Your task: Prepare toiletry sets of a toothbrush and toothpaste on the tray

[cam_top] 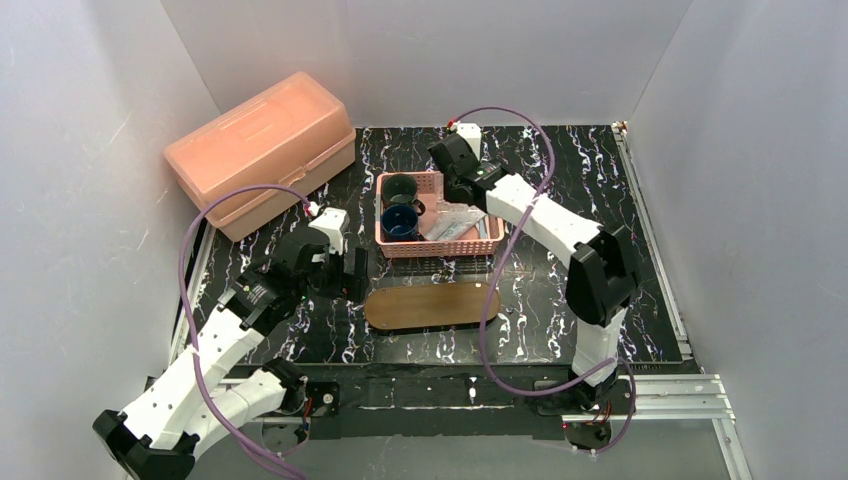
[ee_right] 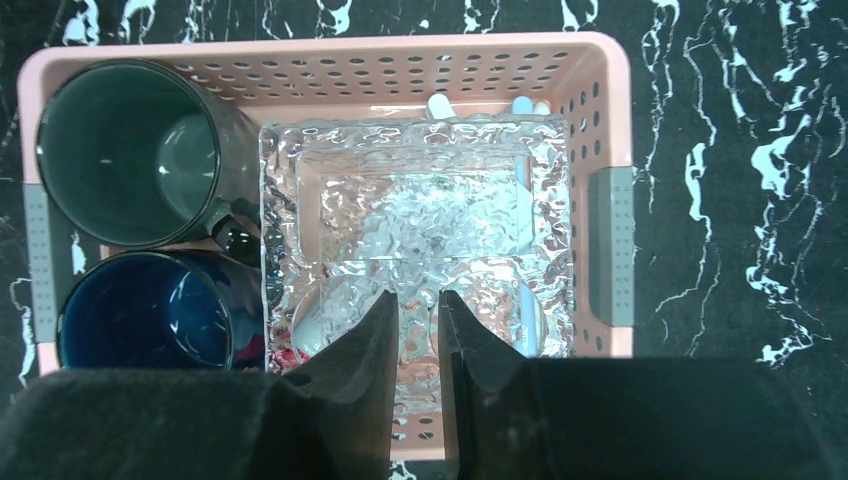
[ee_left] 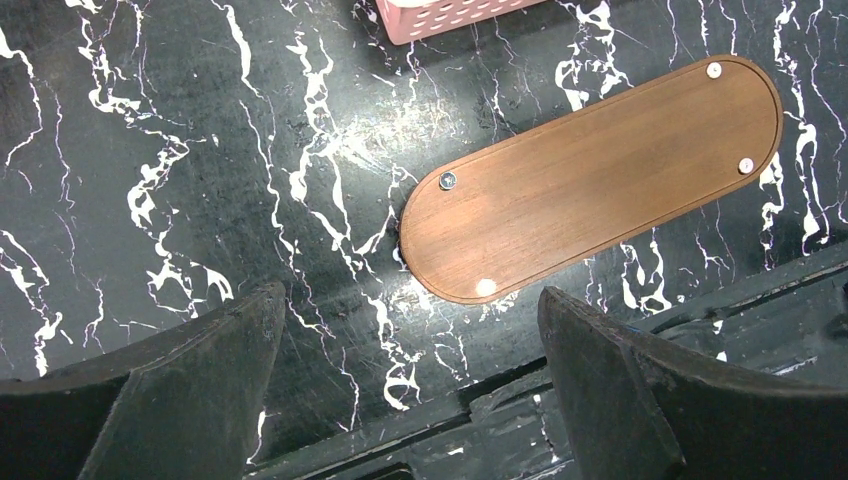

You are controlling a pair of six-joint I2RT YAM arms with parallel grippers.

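The brown oval tray [cam_top: 432,306] lies bare in front of the pink basket [cam_top: 480,245]; it also shows in the left wrist view [ee_left: 600,180]. My left gripper [ee_left: 410,295] is wide open and empty, well above the table just left of the tray's end. My right gripper [ee_right: 415,298] hovers over the basket [ee_right: 600,110], its jaws nearly together with a narrow gap and a crinkly clear box between them. The crinkly clear box [ee_right: 415,190] covers the toiletries. Only white and pale blue toothbrush ends [ee_right: 437,103] and whitish shapes and something red under the box show.
A grey mug [ee_right: 130,150] and a blue mug [ee_right: 150,310] stand in the basket's left half. A large orange lidded storage box [cam_top: 262,150] sits at the back left. White walls enclose the black marbled table [cam_top: 600,180].
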